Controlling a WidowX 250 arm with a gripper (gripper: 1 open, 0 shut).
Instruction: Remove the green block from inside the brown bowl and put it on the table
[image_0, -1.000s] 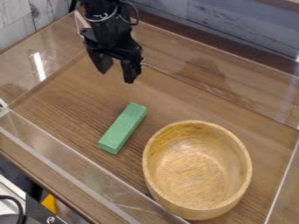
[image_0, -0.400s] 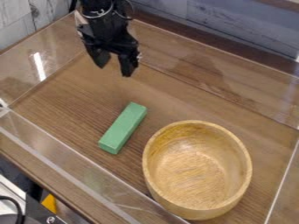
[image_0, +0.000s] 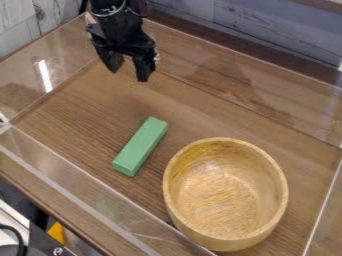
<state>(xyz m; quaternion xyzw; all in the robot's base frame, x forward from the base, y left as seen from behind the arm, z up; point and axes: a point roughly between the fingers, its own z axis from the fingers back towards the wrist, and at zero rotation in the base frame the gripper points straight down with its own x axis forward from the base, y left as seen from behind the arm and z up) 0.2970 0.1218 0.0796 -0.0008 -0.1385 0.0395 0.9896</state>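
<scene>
The black robot gripper (image_0: 130, 67) is seen high in the upper left of the view, its two dark fingers spread wide apart with nothing held between them. Compared with the pictures from a second ago, it is drawn further up and away toward the back left corner of the enclosure, so the gap between it and the block is greater than before. No contact with any object is made.

The small flat mid-green rectangular block (image_0: 140, 146) is found lying flat on the brown wood-grain table (image_0: 227, 100), set diagonally, just beside the left rim of the round light-brown wooden bowl (image_0: 226, 193) but apart from it. Its place and its angle are unchanged across the pictures. The bowl is seen to be empty, its grained inner surface fully exposed.

From this arrangement the task is judged to be essentially finished: the block is already out of the bowl and at rest on the tabletop, and the gripper's retreat with its fingers parted is read as a withdrawal after release rather than an approach. Nothing further appears to be required of the block. The only remaining concern is that the arm be kept away from the clear acrylic walls (image_0: 54, 60) near which it is now positioned.
</scene>
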